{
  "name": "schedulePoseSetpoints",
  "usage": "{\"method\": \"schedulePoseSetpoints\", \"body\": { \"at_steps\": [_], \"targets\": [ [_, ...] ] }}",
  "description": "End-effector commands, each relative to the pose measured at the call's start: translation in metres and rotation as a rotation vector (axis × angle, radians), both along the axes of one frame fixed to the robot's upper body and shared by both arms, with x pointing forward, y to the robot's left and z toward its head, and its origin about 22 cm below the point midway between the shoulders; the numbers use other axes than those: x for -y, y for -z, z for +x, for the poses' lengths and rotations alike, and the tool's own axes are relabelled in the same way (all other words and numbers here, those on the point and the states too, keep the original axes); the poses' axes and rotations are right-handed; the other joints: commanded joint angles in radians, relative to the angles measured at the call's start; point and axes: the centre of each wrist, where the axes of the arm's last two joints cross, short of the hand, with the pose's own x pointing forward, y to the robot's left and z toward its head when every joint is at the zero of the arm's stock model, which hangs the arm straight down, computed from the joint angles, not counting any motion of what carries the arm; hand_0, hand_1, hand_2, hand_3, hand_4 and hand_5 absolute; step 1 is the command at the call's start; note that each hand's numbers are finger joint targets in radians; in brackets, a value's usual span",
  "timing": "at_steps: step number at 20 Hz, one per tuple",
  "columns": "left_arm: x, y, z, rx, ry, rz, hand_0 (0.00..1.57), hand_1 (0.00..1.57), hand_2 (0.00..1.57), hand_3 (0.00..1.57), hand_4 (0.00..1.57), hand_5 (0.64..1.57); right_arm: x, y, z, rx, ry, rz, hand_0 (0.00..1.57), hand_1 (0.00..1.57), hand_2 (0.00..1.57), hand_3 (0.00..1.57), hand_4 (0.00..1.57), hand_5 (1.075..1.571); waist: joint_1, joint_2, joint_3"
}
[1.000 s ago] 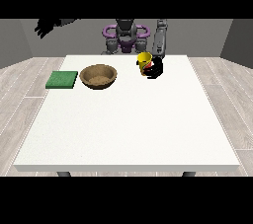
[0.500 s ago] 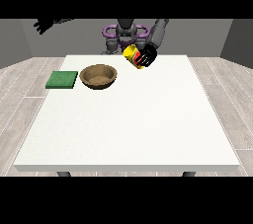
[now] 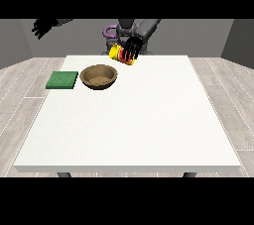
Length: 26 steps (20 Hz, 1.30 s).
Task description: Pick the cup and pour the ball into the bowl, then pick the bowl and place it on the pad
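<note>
A yellow cup [image 3: 119, 53] with a red band hangs tilted above the table's far edge, its mouth turned toward the view's left. The black hand at the view's right [image 3: 132, 47] is curled round it. Below and left of the cup, a brown wooden bowl [image 3: 99, 77] rests on the white table [image 3: 134, 120]. A green pad [image 3: 62, 80] lies flat to the left of the bowl. The ball does not show. The hand at the view's left [image 3: 42, 26] is raised high off the table's far left corner, its fingers spread.
The robot's purple and grey torso [image 3: 115, 33] stands behind the table's far edge. Grey plank floor [image 3: 225, 85] surrounds the table on both sides.
The hand at the view's right has lifted the cup off the table, carried it left toward the bowl and tilted it. The other hand stays raised, drifting slightly.
</note>
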Motion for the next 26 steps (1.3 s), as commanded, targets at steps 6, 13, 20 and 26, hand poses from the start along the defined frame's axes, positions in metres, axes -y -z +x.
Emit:
{"method": "schedulePoseSetpoints", "body": {
  "at_steps": [6, 13, 20, 26],
  "targets": [
    [0.044, -0.037, 0.013, 0.116, -0.050, 0.433, 1.46, 1.46, 1.57, 1.57, 1.26, 1.557, -0.007, 0.003, 0.016, -0.006, -0.029, 0.008, 0.00, 0.00, 0.00, 0.18, 0.69, 1.556, -0.029, -0.003, -0.0013],
    [0.079, -0.064, 0.002, 0.165, -0.006, 0.683, 0.61, 0.61, 1.49, 1.54, 1.03, 1.571, -0.017, 0.001, 0.038, 0.029, -0.034, 0.027, 0.00, 0.00, 0.00, 0.31, 0.69, 1.553, -0.027, 0.020, -0.0018],
    [0.080, -0.046, -0.018, 0.069, 0.074, 0.755, 0.00, 0.00, 1.14, 1.57, 1.12, 1.571, -0.032, 0.009, 0.034, -0.024, -0.045, 0.005, 0.00, 0.00, 0.00, 0.17, 0.71, 1.550, -0.027, -0.014, -0.0031],
    [0.046, -0.084, 0.003, 0.159, 0.013, 0.383, 0.75, 0.75, 1.57, 1.54, 1.11, 1.556, -0.007, 0.011, 0.020, -0.058, 0.055, 0.016, 0.00, 0.00, 0.00, 0.14, 0.73, 1.546, 0.075, -0.056, -0.0048]
  ]
}}
